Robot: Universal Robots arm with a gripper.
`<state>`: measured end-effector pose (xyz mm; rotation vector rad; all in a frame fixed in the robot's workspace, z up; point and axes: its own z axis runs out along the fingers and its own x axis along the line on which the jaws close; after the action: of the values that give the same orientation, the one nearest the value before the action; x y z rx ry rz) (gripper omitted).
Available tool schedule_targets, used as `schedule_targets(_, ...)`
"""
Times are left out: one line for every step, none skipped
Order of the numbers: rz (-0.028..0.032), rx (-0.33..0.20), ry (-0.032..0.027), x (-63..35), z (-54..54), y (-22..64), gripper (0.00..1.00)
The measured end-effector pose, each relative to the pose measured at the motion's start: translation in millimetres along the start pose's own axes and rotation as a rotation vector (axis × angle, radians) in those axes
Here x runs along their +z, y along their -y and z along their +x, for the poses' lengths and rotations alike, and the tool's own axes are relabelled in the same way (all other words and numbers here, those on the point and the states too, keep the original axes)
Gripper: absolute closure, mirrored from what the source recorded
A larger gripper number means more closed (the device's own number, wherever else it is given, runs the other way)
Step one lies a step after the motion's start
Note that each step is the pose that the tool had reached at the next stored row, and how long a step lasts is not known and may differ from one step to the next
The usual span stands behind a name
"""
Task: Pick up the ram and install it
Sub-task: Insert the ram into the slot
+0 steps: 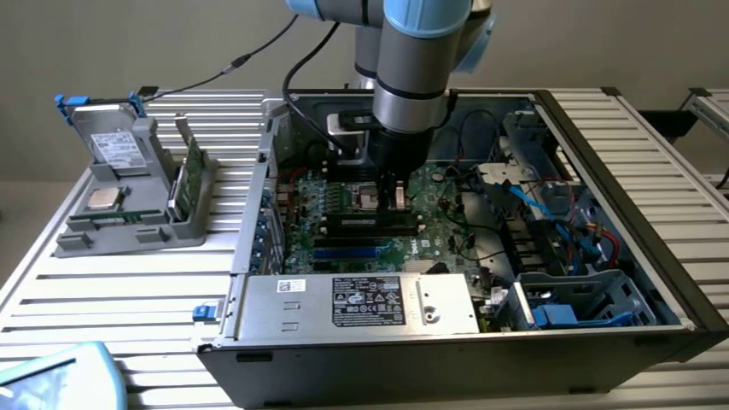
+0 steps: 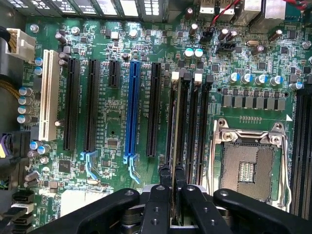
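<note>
Two containers stand on the slatted table (image 1: 114,299). A grey holder (image 1: 80,243) sits near the table's edge on the exterior view's left. It carries a silver processor chip (image 1: 105,199), an upright green card (image 1: 188,175) and a drive with blue handles (image 1: 114,141). A short green strip in the holder's front groove is too small to identify.

The open computer case (image 1: 456,376) takes up the table's middle and reaches toward the edge on the exterior view's right. Inside it lie the motherboard (image 2: 112,112), a silver power supply (image 1: 353,303) along the front wall, and blue cables (image 1: 535,205).

The gripper (image 2: 172,175) reaches down into the case over the board. Its fingers (image 2: 164,180) are drawn narrow and pinch the ram (image 2: 175,141). The ram shows edge-on as a thin line running along a black memory slot (image 2: 183,122) between the long black expansion slot and the processor socket (image 2: 248,165).

With the ram seen edge-on, its chips are hidden, and the fingers cover its near end. Whether it is seated in the slot or held just above it cannot be told. In the exterior view the arm hides the board behind it, and a pale blue object (image 1: 51,376) is cut off at the picture's corner.
</note>
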<state>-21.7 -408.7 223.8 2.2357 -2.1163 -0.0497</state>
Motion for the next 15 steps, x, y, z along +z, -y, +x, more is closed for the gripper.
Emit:
schedule_targets(0.0000, 0.000, 0.0000, 0.1, 0.0, 0.1, 0.86)
schedule_targets(-0.0001, 0.000, 0.0000, 0.1, 0.0, 0.2, 0.86)
schedule_targets(-0.0001, 0.000, -0.0001, 0.1, 0.0, 0.3, 0.86)
schedule_targets(-0.0001, 0.000, -0.0001, 0.1, 0.0, 0.2, 0.86)
schedule_targets(-0.0001, 0.000, -0.0001, 0.1, 0.0, 0.2, 0.86)
schedule_targets(-0.0001, 0.001, 0.0000, 0.1, 0.0, 0.3, 0.86)
schedule_targets(-0.0001, 0.002, -0.0001, 0.2, 0.0, 0.2, 0.86)
schedule_targets(-0.0002, 0.002, -0.0005, 0.2, 0.0, 0.3, 0.86)
schedule_targets(-0.0002, 0.003, -0.0015, 0.3, 0.0, 0.3, 0.86)
schedule_targets(-0.0002, 0.004, -0.0031, 0.3, -0.1, 0.4, 0.86)
schedule_targets(-0.0003, 0.005, -0.0050, 0.3, 0.0, 0.3, 0.86)
schedule_targets(-0.0006, 0.005, -0.0066, 0.2, 0.0, 0.3, 0.86)
schedule_targets(-0.0006, 0.006, -0.0082, 0.3, 0.0, 0.3, 0.86)
schedule_targets(-0.0008, 0.007, -0.0095, 0.2, 0.0, 0.3, 0.86)
schedule_targets(-0.0009, 0.007, -0.0106, 0.2, 0.0, 0.3, 0.86)
